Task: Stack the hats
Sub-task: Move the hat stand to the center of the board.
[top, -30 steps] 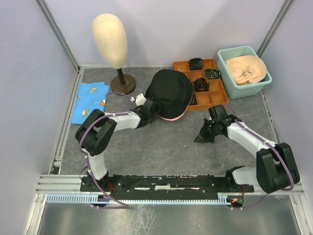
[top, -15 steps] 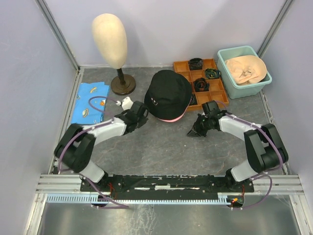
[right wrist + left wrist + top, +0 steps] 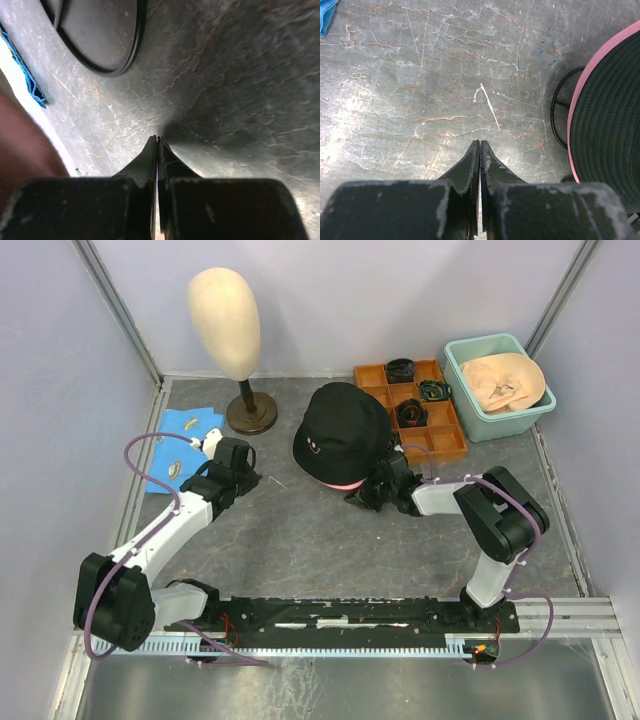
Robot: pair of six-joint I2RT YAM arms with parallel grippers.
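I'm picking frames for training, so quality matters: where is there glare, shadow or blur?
Top external: evenly lit and sharp, the black hat crisp. Left wrist: pale glare on the table at left; the left pincer soft near the lens. Right wrist: heavy shadow at upper right, a blown-out strip and a brown blur at left.

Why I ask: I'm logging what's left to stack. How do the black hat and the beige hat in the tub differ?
Colour: the black hat has a pale logo and a pink edge at its brim; the beige hat is a pale peachy tone. Place: the black hat sits on the grey table; the beige hat lies inside the teal tub. Shape: the black hat stands domed, the beige hat is crumpled. Both are soft fabric hats.
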